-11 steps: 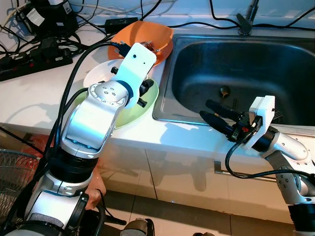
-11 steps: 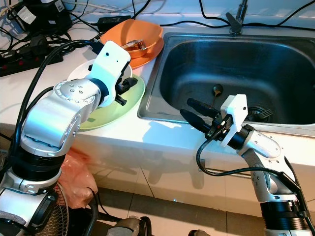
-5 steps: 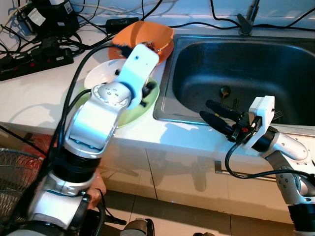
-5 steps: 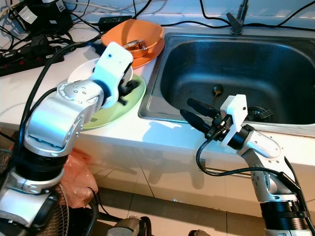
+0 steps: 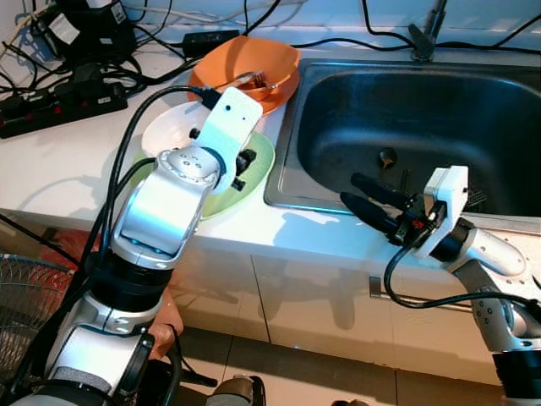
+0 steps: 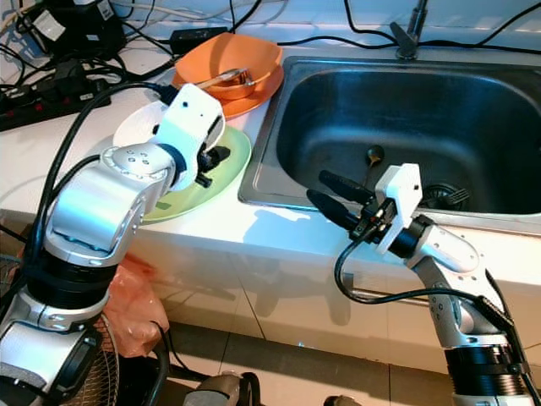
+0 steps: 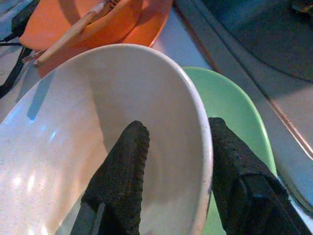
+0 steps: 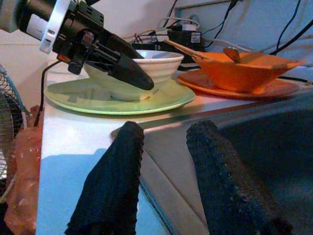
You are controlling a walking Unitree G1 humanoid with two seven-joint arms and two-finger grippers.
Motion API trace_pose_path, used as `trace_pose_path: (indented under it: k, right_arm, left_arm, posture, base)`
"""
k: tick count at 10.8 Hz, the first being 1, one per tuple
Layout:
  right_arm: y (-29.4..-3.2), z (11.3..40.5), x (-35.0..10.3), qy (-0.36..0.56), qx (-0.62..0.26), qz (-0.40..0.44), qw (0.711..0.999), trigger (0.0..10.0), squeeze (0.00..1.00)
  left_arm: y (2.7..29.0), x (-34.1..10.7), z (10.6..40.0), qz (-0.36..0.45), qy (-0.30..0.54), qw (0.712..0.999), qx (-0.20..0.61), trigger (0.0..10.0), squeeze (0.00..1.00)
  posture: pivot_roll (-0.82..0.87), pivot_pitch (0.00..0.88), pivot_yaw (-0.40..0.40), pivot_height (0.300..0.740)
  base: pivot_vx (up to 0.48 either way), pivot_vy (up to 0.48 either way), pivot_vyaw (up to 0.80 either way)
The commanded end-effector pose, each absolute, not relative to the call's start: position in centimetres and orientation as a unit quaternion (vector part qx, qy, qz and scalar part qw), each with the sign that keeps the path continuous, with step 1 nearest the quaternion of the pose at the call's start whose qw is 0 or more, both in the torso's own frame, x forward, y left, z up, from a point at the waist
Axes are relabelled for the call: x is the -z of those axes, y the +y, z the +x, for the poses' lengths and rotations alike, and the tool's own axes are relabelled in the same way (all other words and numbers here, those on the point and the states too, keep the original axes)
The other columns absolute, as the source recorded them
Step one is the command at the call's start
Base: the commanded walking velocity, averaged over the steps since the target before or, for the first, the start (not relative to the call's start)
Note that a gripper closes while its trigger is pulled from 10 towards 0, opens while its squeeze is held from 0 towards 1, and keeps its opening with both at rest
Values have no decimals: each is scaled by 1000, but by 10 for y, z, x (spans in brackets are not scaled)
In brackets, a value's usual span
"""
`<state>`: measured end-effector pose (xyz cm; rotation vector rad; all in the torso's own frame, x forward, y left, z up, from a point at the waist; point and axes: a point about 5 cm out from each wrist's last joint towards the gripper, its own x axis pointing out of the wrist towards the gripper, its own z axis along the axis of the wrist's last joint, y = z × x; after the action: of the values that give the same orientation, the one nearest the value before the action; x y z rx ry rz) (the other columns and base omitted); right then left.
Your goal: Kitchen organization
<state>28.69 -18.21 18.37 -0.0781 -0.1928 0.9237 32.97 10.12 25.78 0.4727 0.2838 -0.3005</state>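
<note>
The white bowl (image 7: 93, 127) sits on the pale green plate (image 6: 199, 182), on the desk (image 5: 59, 169) just beside the sink's left rim. The left tool (image 7: 176, 161) straddles the bowl's rim: one black finger (image 7: 122, 171) is inside the bowl against its inner wall, the other is outside, over the green plate, so the wall of the bowl lies between them. Whether the fingers actually press the rim is hard to say; they sit close on either side of it. In the right wrist view the bowl rests flat on the plate, not lifted.

Behind the pair, toward the back edge of the desk, stands an orange bowl (image 5: 245, 63) on an orange plate (image 8: 234, 88), with a wooden utensil (image 7: 71, 34) and a spoon (image 8: 232, 54) lying in it. The orange plate is just beside the green one.

Over to the right, the steel sink (image 5: 406, 127) takes up the rest of the desk, drain and a few dark items at its bottom. The right tool (image 6: 334, 194) hovers over the sink's front rim, fingers spread apart and holding nothing, pointing back toward the plates.

Far left corner of the desk: a black power strip (image 5: 59, 106) and a tangle of black cables (image 5: 101, 51).
</note>
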Motion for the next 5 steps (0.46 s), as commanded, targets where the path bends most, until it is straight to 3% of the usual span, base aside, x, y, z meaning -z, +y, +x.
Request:
trace_pose_path:
  k: [1,5]
  right_arm:
    - [-180,287,-184,-95,-455,-42,885,10000,0]
    - [-180,287,-185,-95,-454,-43,885,10000,0]
  left_arm:
    - [102,-257,329,235,142,950,146,0,0]
    - [97,-258,327,236,137,949,159,0,0]
  posture:
    - [94,129,100,740]
    - [92,127,101,740]
  base:
    - [0,0,0]
    - [0,0,0]
